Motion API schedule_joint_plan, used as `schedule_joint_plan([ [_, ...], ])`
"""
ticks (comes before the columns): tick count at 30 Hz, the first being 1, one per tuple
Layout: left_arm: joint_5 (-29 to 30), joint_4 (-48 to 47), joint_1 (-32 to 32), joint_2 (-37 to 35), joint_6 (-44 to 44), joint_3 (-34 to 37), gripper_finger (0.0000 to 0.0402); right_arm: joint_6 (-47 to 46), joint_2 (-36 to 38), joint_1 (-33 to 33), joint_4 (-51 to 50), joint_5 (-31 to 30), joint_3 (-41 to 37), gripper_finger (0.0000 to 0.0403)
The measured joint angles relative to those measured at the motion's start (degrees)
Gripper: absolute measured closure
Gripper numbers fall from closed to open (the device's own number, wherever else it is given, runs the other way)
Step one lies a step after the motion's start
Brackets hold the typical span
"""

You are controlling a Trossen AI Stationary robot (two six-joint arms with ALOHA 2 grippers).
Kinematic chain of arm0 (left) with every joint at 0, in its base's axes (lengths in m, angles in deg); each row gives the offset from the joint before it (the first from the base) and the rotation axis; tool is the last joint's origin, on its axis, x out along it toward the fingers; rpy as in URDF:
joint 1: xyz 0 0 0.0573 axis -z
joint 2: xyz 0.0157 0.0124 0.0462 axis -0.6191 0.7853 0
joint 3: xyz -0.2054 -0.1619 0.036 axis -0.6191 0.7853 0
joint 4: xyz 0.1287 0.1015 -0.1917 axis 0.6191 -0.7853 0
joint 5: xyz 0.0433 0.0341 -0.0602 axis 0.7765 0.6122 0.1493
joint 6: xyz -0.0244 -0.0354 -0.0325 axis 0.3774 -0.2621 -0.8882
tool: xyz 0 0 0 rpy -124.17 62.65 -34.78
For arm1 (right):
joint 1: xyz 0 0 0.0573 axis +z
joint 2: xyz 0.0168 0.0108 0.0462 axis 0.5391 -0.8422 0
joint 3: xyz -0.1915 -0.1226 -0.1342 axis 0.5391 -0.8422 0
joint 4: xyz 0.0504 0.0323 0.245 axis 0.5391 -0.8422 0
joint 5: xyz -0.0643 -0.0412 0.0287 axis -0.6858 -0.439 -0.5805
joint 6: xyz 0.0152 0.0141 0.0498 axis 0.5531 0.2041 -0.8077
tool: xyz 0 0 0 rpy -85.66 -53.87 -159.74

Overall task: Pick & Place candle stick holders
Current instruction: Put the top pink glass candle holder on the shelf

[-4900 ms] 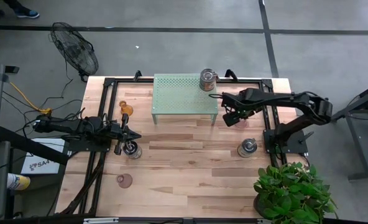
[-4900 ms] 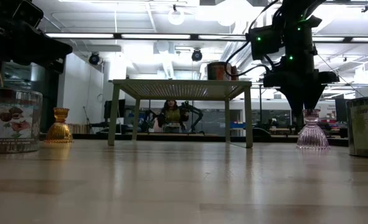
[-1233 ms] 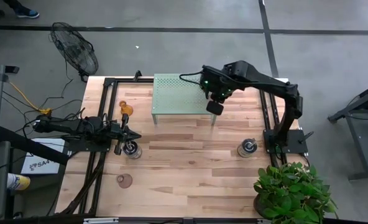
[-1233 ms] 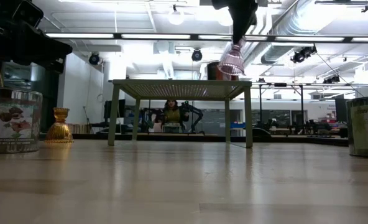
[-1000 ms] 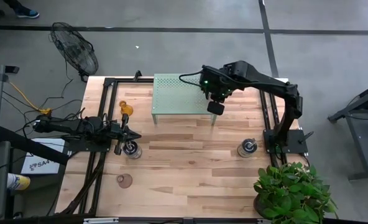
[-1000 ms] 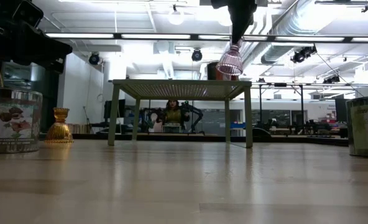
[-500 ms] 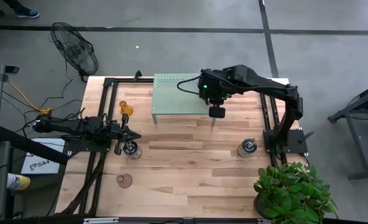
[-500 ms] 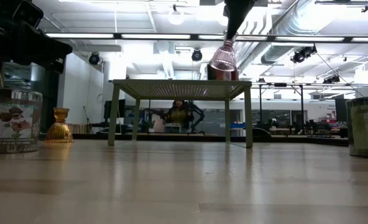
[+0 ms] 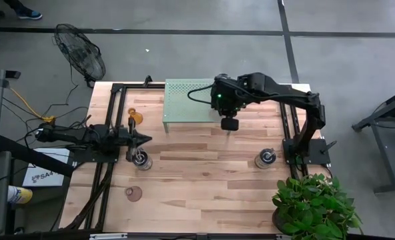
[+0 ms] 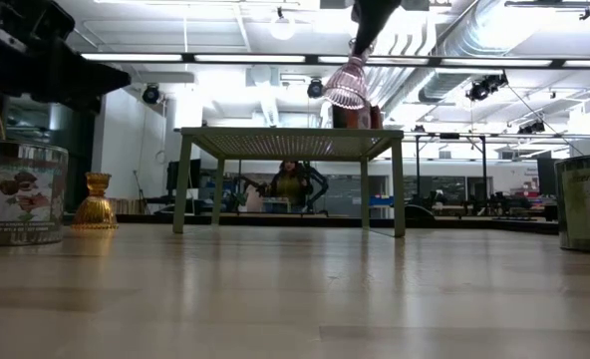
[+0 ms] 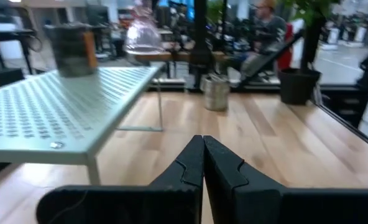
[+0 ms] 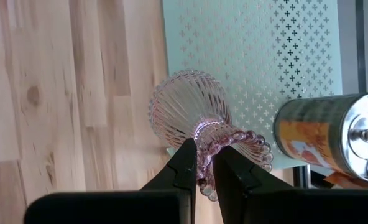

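My right gripper (image 12: pixel 200 163) is shut on a pink ribbed glass candle holder (image 12: pixel 185 107), held in the air over the right end of the pale green perforated stand (image 9: pixel 187 100); the holder also shows in the low view (image 10: pixel 346 83). My left gripper (image 11: pixel 202 151) is shut and empty, beside a silvery holder (image 9: pixel 143 161) standing on the table at the left. An amber holder (image 9: pixel 135 118), a pinkish holder (image 9: pixel 133 193) and a second silvery holder (image 9: pixel 265 158) stand on the table. A silvery can-shaped holder (image 12: pixel 333 134) stands on the stand. My right gripper pinches the pink holder's small cup end, by its beaded rim, between the two fingers. The fingers come from above, pointing down. The holder is lifted clear and hangs tilted below the fingers (image 10: pixel 367 30), bell end lowest, above the stand's top.
A potted plant (image 9: pixel 314 203) stands at the table's near right corner. Black frame rails (image 9: pixel 114 100) run along the table's left, far and right sides. A fan (image 9: pixel 81 50) stands on the floor beyond the far left corner. A person sits in the room behind (image 10: pixel 289 184).
My right gripper has carried the pink holder toward the table's left and well up, over the stand's right end, and the holder has tipped further. My left gripper has risen a little beside the silvery holder.
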State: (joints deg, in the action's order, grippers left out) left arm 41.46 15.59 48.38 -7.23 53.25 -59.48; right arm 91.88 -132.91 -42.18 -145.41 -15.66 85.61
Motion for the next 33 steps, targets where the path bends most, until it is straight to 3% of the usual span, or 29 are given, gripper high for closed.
schedule_joint_plan([
  [6,2.00,3.82,0.00,0.02,-0.24,0.00,0.0400,-3.50,0.00,0.31,0.29,-0.10,0.00,0.0376],
  [12,2.60,15.81,0.00,0.00,-2.67,-0.02,0.0400,-6.32,0.00,0.34,0.42,-0.65,0.00,0.0376],
  [19,16.02,26.08,-0.02,0.00,-4.62,-0.11,0.0400,-7.79,0.00,0.34,1.25,-1.68,0.00,0.0376],
  [23,14.86,26.00,0.00,0.38,-4.52,-0.51,0.0401,-7.79,0.00,0.34,2.26,-1.68,0.00,0.0376],
  [28,14.59,26.00,0.00,6.16,-4.50,-2.40,0.0401,-6.91,0.00,0.34,4.77,-1.15,0.00,0.0376],
  [33,13.90,25.95,-0.02,18.05,-4.49,-7.42,0.0378,-4.04,0.00,0.30,7.20,0.53,0.00,0.0376],
])
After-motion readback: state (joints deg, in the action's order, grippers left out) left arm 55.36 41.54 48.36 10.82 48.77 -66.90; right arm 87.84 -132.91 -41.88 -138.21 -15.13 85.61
